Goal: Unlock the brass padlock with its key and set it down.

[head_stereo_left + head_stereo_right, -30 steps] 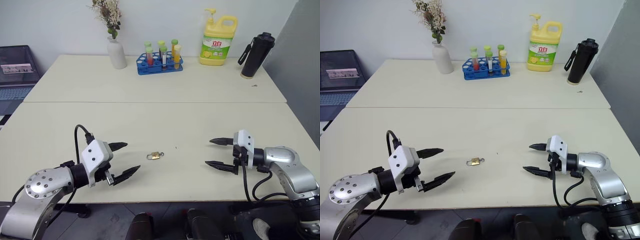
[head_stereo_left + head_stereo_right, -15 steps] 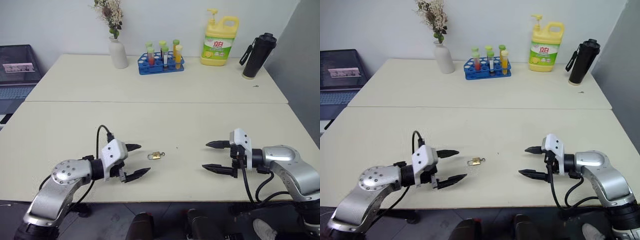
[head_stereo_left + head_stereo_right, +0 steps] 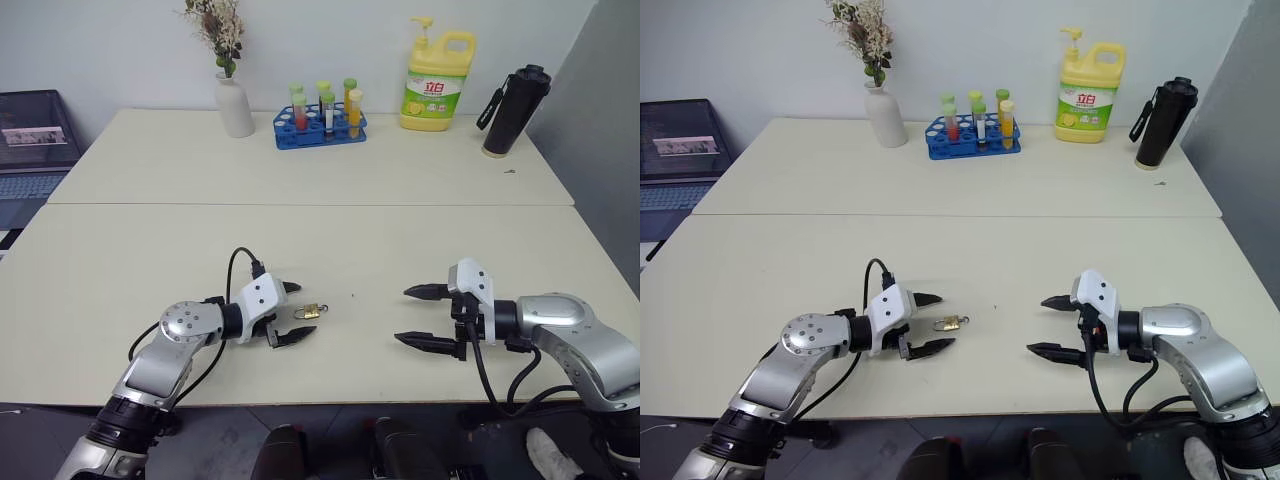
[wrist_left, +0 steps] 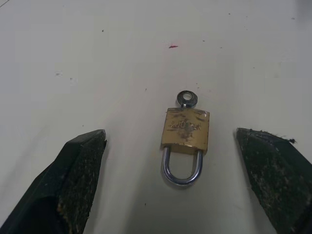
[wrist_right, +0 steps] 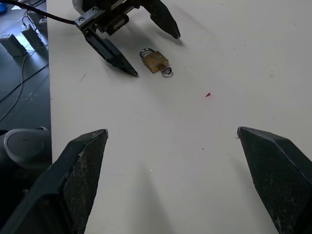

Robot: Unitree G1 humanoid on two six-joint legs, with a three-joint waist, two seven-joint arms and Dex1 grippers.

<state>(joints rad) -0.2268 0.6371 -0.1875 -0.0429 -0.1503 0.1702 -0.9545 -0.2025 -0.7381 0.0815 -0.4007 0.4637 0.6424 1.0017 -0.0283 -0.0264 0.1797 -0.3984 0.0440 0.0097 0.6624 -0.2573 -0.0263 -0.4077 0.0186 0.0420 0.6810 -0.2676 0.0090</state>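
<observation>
**Left gripper closes in on the padlock, nothing held yet**

The brass padlock [image 4: 185,132], a tiny squarish golden body with a thin silver U-shaped shackle, lies flat on the cream table [image 3: 330,240]. A small silver ring, which I take to be the head of its key [image 4: 186,98], sticks out of the body's end opposite the shackle. The shackle looks seated in the body, so I judge the lock not yet opened.

My left gripper [image 3: 291,314] now sits just beside the padlock, shackle end nearest me, with its two black fingers spread wide and one tip to either side of it, neither touching. A second ago this gripper was well back from the lock, toward my left; it has since come forward and down until the lock lies just ahead of the gap between my fingers. That puts me at the reach-and-frame stage: a little more advance and a squeeze should pinch the body.

My right gripper [image 3: 421,316] hangs over the table well apart from the lock on its far side, fingers also fully spread and empty, pointing across toward my left gripper. It has edged slightly nearer over the same second, and I expect it will be needed for the key once the body is pinned.

The lock is much smaller than a finger, so it may skid away.
</observation>
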